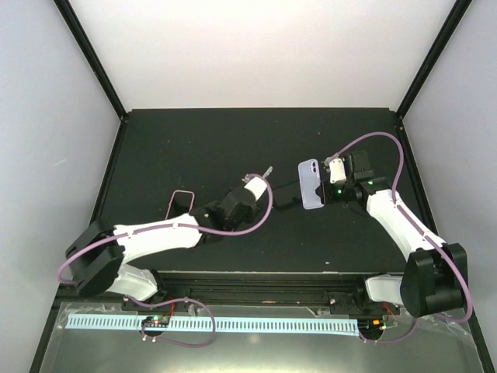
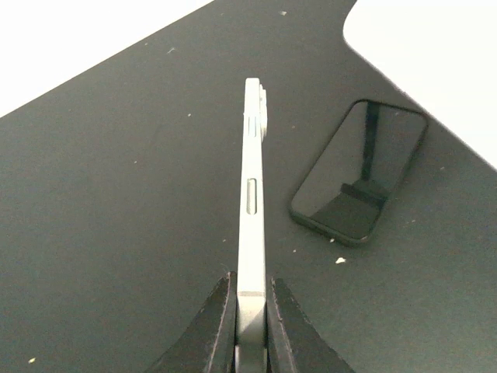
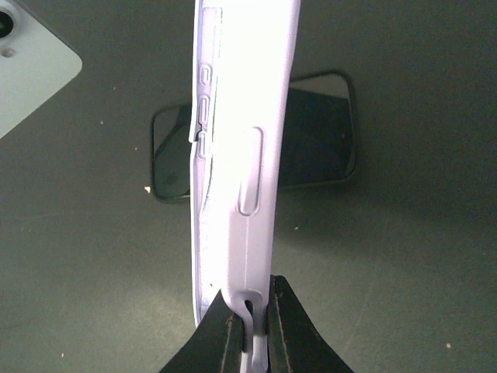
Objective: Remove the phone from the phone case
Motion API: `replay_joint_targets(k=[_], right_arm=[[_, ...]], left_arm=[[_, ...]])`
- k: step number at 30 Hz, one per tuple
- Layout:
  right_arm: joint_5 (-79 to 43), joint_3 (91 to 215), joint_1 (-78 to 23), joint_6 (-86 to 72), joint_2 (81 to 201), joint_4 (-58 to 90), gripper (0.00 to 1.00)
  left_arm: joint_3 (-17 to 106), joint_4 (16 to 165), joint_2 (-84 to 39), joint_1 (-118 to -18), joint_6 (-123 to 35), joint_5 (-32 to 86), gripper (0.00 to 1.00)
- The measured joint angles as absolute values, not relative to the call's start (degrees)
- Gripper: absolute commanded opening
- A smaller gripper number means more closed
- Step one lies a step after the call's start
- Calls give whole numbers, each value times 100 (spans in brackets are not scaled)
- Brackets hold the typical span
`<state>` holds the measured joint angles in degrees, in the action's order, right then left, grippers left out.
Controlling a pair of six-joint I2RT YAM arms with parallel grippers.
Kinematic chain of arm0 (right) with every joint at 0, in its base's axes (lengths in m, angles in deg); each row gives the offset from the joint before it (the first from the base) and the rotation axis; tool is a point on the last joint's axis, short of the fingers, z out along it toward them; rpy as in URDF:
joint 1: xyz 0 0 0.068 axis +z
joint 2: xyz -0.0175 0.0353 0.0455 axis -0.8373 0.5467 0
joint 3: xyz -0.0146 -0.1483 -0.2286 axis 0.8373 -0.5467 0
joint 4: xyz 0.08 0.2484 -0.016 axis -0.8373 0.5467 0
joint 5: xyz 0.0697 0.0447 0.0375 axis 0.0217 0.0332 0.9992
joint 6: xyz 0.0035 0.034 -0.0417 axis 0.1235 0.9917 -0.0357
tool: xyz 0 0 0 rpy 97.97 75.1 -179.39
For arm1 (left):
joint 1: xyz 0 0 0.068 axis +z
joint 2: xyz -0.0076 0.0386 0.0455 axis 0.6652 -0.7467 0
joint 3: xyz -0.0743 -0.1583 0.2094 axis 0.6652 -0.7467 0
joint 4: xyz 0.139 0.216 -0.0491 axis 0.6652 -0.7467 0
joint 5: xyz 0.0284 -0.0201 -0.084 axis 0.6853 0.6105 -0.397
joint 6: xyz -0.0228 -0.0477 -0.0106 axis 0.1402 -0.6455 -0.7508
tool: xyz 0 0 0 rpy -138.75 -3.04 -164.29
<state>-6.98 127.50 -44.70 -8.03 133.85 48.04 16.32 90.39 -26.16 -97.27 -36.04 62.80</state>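
Both pairs of jaws are clenching. The left gripper (image 2: 250, 286) is pinching the near end of the pale phone (image 2: 252, 186), held edge-on. The right gripper (image 3: 250, 294) is gripping the lavender phone case (image 3: 242, 148) by an edge.

In the overhead view the phone is sitting at about 9 o'clock from the case, near it but apparently apart. Its long axis is running out from the left fingers toward 1 o'clock, while the case's long side is running 12-to-6.

From the right wrist the case is looking empty, so the separation is looking done, though its inside is not fully showing. A second, dark phone (image 2: 359, 183) is lying flat on the black table (image 1: 194, 148), at roughly 6 o'clock under the gap between the grippers.

The left arm is carrying the phone, so any set-down is likely falling to it, on a spot away from that dark handset.
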Motion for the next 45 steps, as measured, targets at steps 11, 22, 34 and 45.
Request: replay_joint_targets(k=[11,22,34,45], right_arm=[[-792,12744,-4605,-897,13309,4706,1],[-787,12700,-4813,-897,13307,4644,1],[-748,12646,-4863,-877,13307,4594,1],[-849,12632,-4872,-869,13280,4594,1]], left_arm=[[3378,7494,-4268,-9716,-3029,7600,2],[3946,7199,-5617,-9716,-1842,8630,2],[4294,7389,-6096,-9593,-1128,8463,16],[4451,7321,-6441,-9462,-1180,8004,45]])
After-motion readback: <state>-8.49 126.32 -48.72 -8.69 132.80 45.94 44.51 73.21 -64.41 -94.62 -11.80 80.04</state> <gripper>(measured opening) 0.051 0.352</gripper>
